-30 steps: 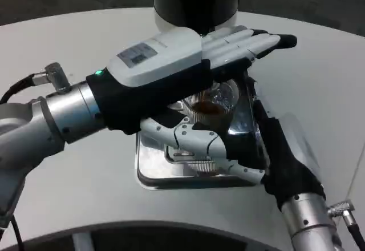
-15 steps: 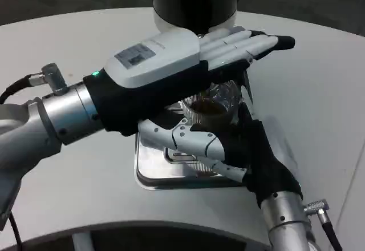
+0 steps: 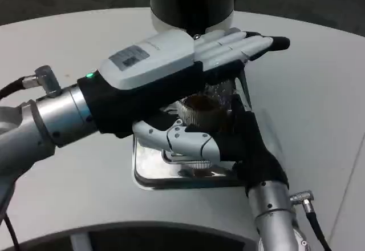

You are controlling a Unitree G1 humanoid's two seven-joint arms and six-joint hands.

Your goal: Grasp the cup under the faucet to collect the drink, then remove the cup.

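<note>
A clear cup [image 3: 206, 107] with brown drink in it stands over the metal drip tray [image 3: 149, 172], below the dark dispenser [image 3: 191, 0]. My right hand [image 3: 228, 144] reaches in from the lower right to the cup, its fingers [image 3: 182, 140] open around it and not yet gripping. My left hand [image 3: 157, 63] lies flat above the cup, holding nothing, and hides the rim. Its outstretched fingertips [image 3: 259, 43] point right, just under the dispenser. The faucet itself is hidden behind that hand.
The tray sits on a round white table [image 3: 68, 165], whose near edge curves along the bottom. The dispenser body rises at the back centre. A cable and connector [image 3: 302, 197] stick out from my right wrist.
My right forearm has swung left and closer to the tray, and its fingers have stayed open around the cup. The left hand stays flat over the cup, having drifted slightly left.
</note>
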